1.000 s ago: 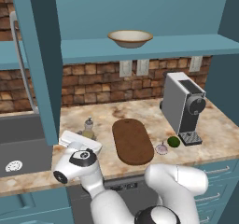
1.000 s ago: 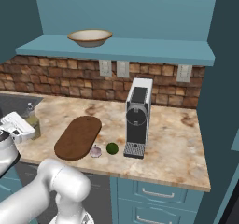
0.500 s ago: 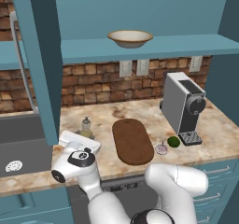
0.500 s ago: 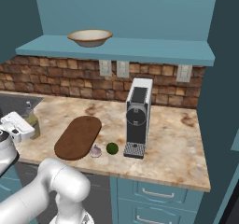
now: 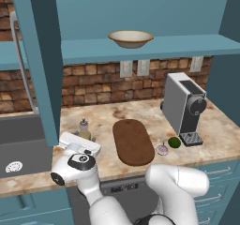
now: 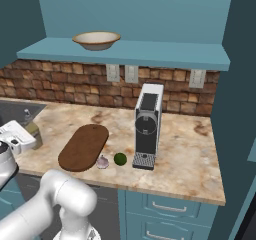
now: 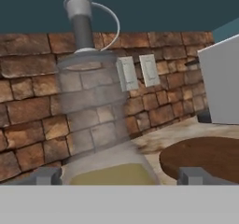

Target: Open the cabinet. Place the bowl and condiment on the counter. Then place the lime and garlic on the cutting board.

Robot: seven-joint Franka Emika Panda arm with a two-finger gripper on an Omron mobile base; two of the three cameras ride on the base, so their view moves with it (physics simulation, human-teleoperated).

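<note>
Cabinet (image 5: 42, 55) open, door swung out at left with its silver bar handle along the edge. Bowl (image 5: 131, 38) upright on the cabinet shelf, nothing visible inside; seen too in the right base view (image 6: 96, 39).

Condiment (image 5: 84, 129) upright on the counter (image 5: 220, 130), neck and grey cap pointing straight up, long axis vertical, yellowish liquid filling only the lower part. In the hand view, bottle (image 7: 95, 120) close ahead, between the two fingertips. Gripper (image 5: 80, 142) low at the counter's front-left, just beside the bottle; fingers either side of it, pressing contact not discernible, so grip cannot be told.

Cutting board (image 5: 133, 141) flat on the counter, long axis running front to back, top bare. Garlic (image 5: 161, 149) and lime (image 5: 174, 142) side by side on the counter, just off the board's front-right end, near the coffee machine (image 5: 185, 108). In the right base view, garlic (image 6: 102, 162) touching or nearly touching the board edge (image 6: 84, 147), lime (image 6: 120, 158) between it and the machine.

Sink (image 5: 23, 144) left of the bottle. Open counter behind the board toward the brick wall (image 5: 93, 86), and right of the machine.
</note>
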